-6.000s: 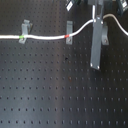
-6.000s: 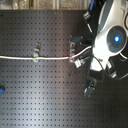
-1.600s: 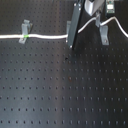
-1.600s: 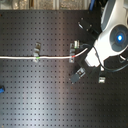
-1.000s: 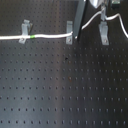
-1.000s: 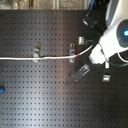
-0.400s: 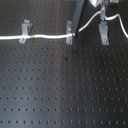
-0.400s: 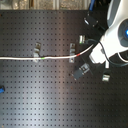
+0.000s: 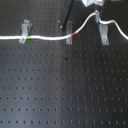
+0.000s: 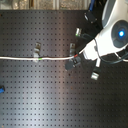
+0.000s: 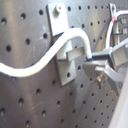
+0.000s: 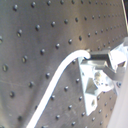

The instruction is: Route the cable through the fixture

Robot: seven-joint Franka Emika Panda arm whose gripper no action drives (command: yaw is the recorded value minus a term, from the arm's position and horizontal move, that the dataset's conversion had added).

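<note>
In the first exterior view the white cable (image 9: 47, 38) runs from the left edge through the left clip (image 9: 23, 31), green band beside it. It passes the middle clip (image 9: 69, 34) at its red band and climbs to a peak over the right fixture (image 9: 103, 31). From there it drops off to the right. My gripper (image 9: 98, 10) is shut on the cable at that peak. In the first wrist view the cable (image 11: 55, 50) arcs across the fixture (image 11: 64, 62) into my gripper (image 11: 93, 61). I cannot tell whether it sits in the slot.
The clips stand on a black perforated board (image 9: 60, 90). In the second exterior view the white arm (image 10: 112, 37) covers the gripper and the cable beyond the middle clip (image 10: 72, 49). A small blue object (image 10: 2, 89) lies at the second exterior view's left edge.
Over six seconds my gripper moved only a little, and the cable's raised part stayed near the right fixture. The cable through the left and middle clips slid a little to the right.
</note>
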